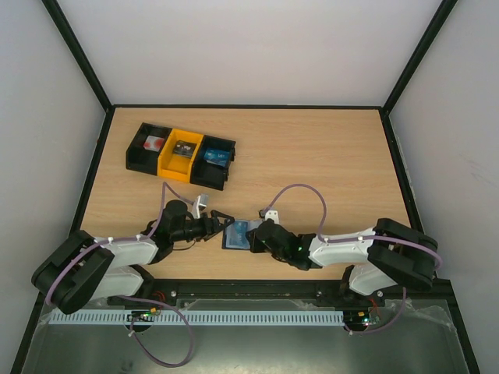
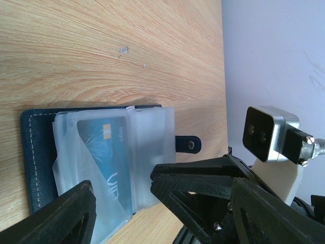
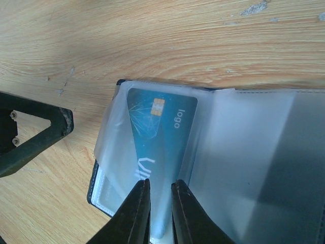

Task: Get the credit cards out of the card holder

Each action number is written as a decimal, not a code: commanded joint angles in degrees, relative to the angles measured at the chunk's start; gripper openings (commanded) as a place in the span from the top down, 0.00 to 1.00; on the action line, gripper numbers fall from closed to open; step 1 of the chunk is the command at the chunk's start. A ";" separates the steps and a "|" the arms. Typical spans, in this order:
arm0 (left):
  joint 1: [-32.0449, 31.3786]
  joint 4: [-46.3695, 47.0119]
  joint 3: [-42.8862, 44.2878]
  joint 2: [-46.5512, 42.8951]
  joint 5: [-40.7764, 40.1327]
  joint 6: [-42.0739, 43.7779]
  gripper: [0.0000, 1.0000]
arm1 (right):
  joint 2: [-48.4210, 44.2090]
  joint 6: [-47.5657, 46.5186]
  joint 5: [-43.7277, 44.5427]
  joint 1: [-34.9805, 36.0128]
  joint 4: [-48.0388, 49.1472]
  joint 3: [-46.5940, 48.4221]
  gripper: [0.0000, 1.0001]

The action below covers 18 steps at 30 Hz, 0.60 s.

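Note:
The card holder [image 1: 231, 238] lies open on the table between the two grippers, its dark blue-black cover [image 2: 35, 152] under fanned clear sleeves. A bright blue credit card [image 3: 162, 137] sits in one lifted sleeve, tilted; it also shows in the left wrist view as a blue card [image 2: 109, 152]. My right gripper [image 3: 160, 203] is closed down to a narrow gap, with the card's lower end and its sleeve not yet pinched between the fingers. My left gripper [image 2: 127, 203] stands open over the holder's left side, one finger on each side of the sleeves, holding nothing.
A row of three bins stands at the back left: a black bin [image 1: 148, 146], a yellow bin [image 1: 181, 156] and another black bin [image 1: 214, 160]. The holder's snap strap [image 2: 189, 145] sticks out sideways. The right wrist camera [image 2: 266, 134] hangs close to the left fingers.

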 commanded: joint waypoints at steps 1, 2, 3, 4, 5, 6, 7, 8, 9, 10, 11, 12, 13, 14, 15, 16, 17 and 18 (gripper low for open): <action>-0.26 0.57 -0.35 -0.99 0.29 0.54 0.26 | 1.43 0.64 0.97 -0.02 -1.12 2.04 0.86; -0.31 0.35 -0.30 -1.28 0.33 0.53 0.26 | 1.96 0.58 0.77 -0.04 -1.28 2.40 0.86; -0.32 0.01 -0.31 -1.57 0.33 0.54 0.26 | 2.57 0.57 0.60 -0.05 -1.52 2.69 0.86; -0.30 -0.25 -0.25 -1.87 0.33 0.61 0.26 | 2.96 0.55 0.56 -0.03 -1.60 2.91 0.86; -0.32 -0.61 -0.32 -2.26 0.33 0.62 0.26 | 3.46 0.61 0.62 -0.05 -1.54 2.95 0.85; -0.33 -0.95 -0.25 -2.59 0.29 0.67 0.26 | 3.90 0.58 0.68 -0.02 -1.52 2.95 0.85; -0.28 -1.41 -0.29 -2.88 0.21 0.71 0.26 | 4.32 0.57 0.60 -0.02 -1.50 2.91 0.85; -0.30 -1.73 -0.28 -3.14 0.12 0.86 0.26 | 4.76 0.68 0.50 0.01 -1.58 2.87 0.86; -0.35 -2.01 -0.25 -3.33 0.05 0.93 0.26 | 5.15 0.75 0.47 0.00 -1.86 2.87 0.86; -0.30 -2.21 -0.26 -3.44 0.07 0.96 0.26 | 5.53 0.79 0.57 -0.03 -2.24 2.87 0.87; -0.29 -2.32 -0.28 -3.51 0.11 1.04 0.25 | 5.81 0.76 0.83 -0.01 -2.61 2.79 0.88; -0.25 -2.36 -0.33 -3.51 0.22 1.11 0.25 | 5.92 0.82 1.14 0.05 -2.83 2.56 0.89; -0.34 -2.36 -0.19 -3.44 0.31 1.15 0.25 | 5.91 0.89 1.49 -0.01 -2.77 2.26 0.90; -0.35 -2.44 -0.16 -3.37 0.33 1.22 0.25 | 5.89 0.89 1.78 -0.06 -2.71 1.97 0.91; -0.26 -2.45 -0.21 -3.25 0.25 1.24 0.24 | 6.01 0.84 2.14 -0.07 -2.69 1.77 0.91; -0.36 -2.45 -0.12 -3.13 0.24 1.31 0.24 | 6.17 0.77 2.21 -0.01 -2.73 1.69 0.91; -0.31 -2.45 -0.03 -2.92 0.24 1.39 0.24 | 6.57 0.64 2.22 -0.01 -2.87 1.73 0.91; -0.30 -2.39 0.09 -2.77 0.32 1.46 0.23 | 6.77 0.58 2.22 0.00 -3.00 1.80 0.91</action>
